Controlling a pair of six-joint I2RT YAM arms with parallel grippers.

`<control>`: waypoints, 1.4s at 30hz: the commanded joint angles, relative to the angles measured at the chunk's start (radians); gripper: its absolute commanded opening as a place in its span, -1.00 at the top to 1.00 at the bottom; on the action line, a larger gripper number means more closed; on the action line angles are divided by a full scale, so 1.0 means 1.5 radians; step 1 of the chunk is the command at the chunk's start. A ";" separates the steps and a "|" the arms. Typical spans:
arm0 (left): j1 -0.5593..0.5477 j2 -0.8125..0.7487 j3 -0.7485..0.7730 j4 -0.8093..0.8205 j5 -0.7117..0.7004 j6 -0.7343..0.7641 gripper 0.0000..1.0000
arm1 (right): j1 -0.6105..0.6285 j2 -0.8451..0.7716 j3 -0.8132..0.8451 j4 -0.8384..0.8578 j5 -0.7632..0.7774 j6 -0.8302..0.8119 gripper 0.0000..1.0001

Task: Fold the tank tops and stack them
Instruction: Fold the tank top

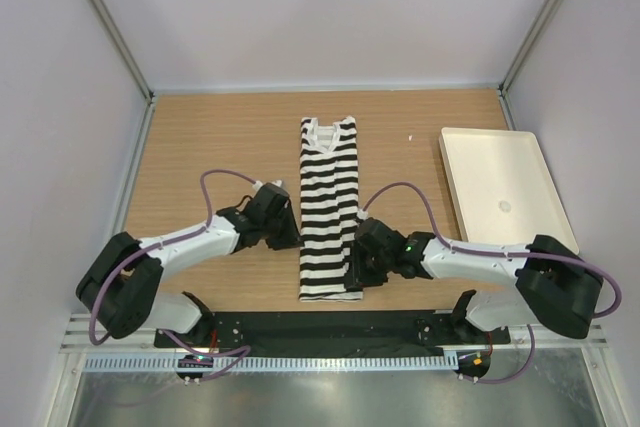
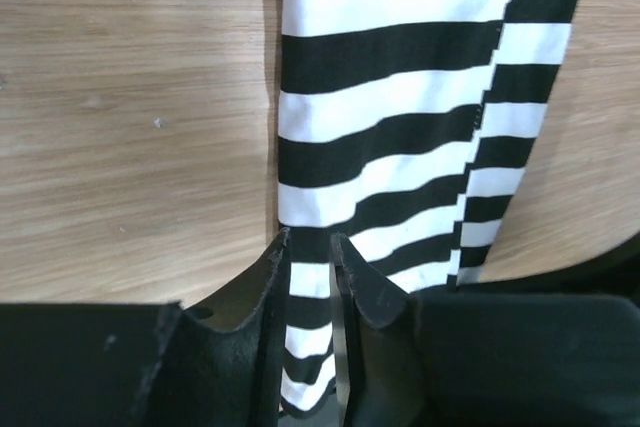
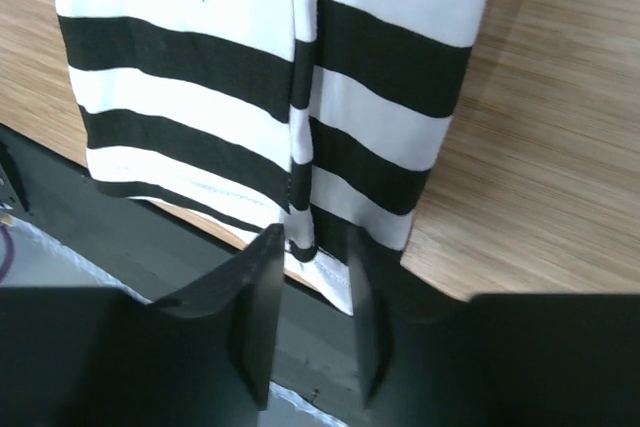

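The striped tank top [image 1: 328, 207] lies on the wooden table, folded lengthwise into a narrow strip, with its white-trimmed neck at the far end. My left gripper [image 1: 293, 232] sits at the strip's left edge. In the left wrist view its jaws [image 2: 309, 239] stand close together, slightly open and empty above the edge of the striped cloth [image 2: 400, 127]. My right gripper [image 1: 357, 272] is at the strip's near right corner. In the right wrist view it [image 3: 312, 235] stands open, with the hem corner of the tank top [image 3: 250, 77] just ahead of its tips, over the table's near edge.
A plain white rectangular tray [image 1: 500, 187] rests at the right side of the table. A black base rail [image 1: 320, 332] runs along the near edge, right below the tank top's hem. White walls enclose the table on three sides.
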 commanded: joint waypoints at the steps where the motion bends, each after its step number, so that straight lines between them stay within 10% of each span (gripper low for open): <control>1: 0.002 -0.057 -0.003 -0.031 0.012 0.010 0.53 | 0.005 -0.042 0.021 -0.033 0.042 -0.013 0.19; 9: -0.083 -0.145 -0.058 -0.062 0.017 -0.069 -0.01 | 0.005 -0.102 0.049 -0.142 0.108 -0.033 0.12; 26: -0.177 -0.184 -0.162 -0.005 0.032 -0.172 0.03 | 0.006 -0.058 -0.049 -0.026 -0.011 -0.026 0.24; 30: -0.183 -0.156 -0.173 0.026 0.048 -0.182 0.23 | 0.005 -0.055 -0.046 -0.018 -0.021 -0.028 0.49; 34: -0.196 -0.150 -0.173 0.040 0.055 -0.188 0.99 | 0.005 -0.068 -0.029 -0.038 -0.022 -0.040 0.88; 42: -0.197 -0.240 -0.120 -0.045 0.031 -0.185 1.00 | 0.006 -0.154 0.037 -0.123 0.010 -0.051 0.97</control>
